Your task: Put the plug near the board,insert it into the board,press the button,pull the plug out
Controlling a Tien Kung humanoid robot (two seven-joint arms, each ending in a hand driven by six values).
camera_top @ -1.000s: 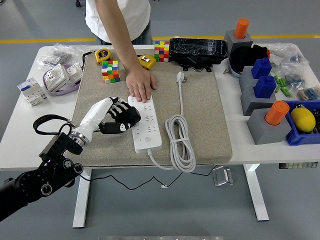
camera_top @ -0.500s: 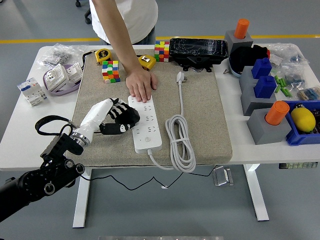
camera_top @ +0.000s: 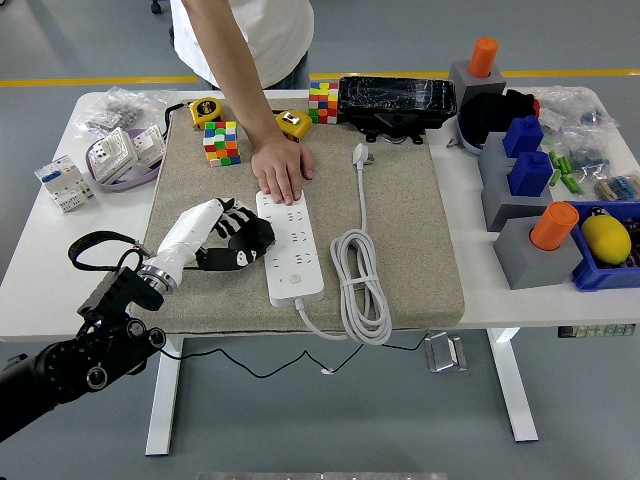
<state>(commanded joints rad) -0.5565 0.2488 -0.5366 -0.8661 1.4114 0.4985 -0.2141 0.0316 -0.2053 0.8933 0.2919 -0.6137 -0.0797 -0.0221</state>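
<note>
Plug (camera_top: 361,155) lies unplugged; light, rigid, trailing a stiff cable (camera_top: 361,285): grip its body. Left hand (camera_top: 238,240) curled, empty, beside board (camera_top: 290,245). Person's hand (camera_top: 281,171) steadies it.

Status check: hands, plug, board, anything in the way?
Left hand curled at the board's left edge, holding nothing. Right hand not in view. Plug unplugged, lying on the mat. Person's hand pressing the board's far end.
</note>
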